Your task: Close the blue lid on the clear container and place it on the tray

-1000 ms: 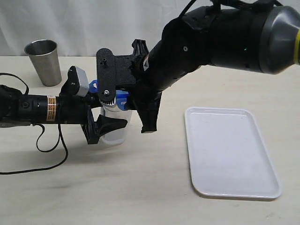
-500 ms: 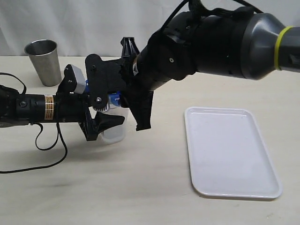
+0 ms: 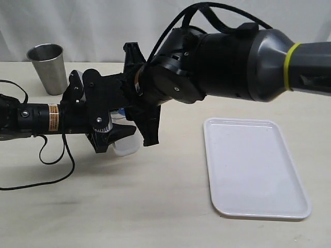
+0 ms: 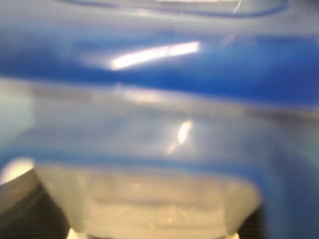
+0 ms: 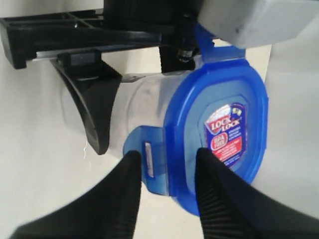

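Found left end effector (image 3: 119,138) clamped on the clear container (image 5: 139,109) from the side, jaws wide, one black finger (image 5: 94,114) pressed flat against the translucent wall. Noted the container upright between those fingers, base at table (image 3: 155,206) level. Unable to confirm contact with the table from the exterior view. Left wrist view blurred: only a blue rim over a pale wall, very close.

Found the blue lid (image 5: 214,94) seated on the container mouth, directly under the right end effector (image 5: 167,154). Read a red-and-white sticker (image 5: 227,134) on the lid top. Noted one side flap (image 5: 149,162) turned down toward the wall; latched or not, unable to tell. Noted a second flap (image 5: 214,50) sticking out at the lid edge farthest from the right fingers.

Found right end effector partly open, fingers (image 5: 124,199) apart, side flap and lid edge between them. Unable to tell a pinch from mere clearance.

Logged the tray (image 3: 256,165) flat on the table, well apart from the right end effector, on the side away from the left arm. Logged steel cup (image 3: 48,67) upright, well apart from both end effectors, beyond the left arm.
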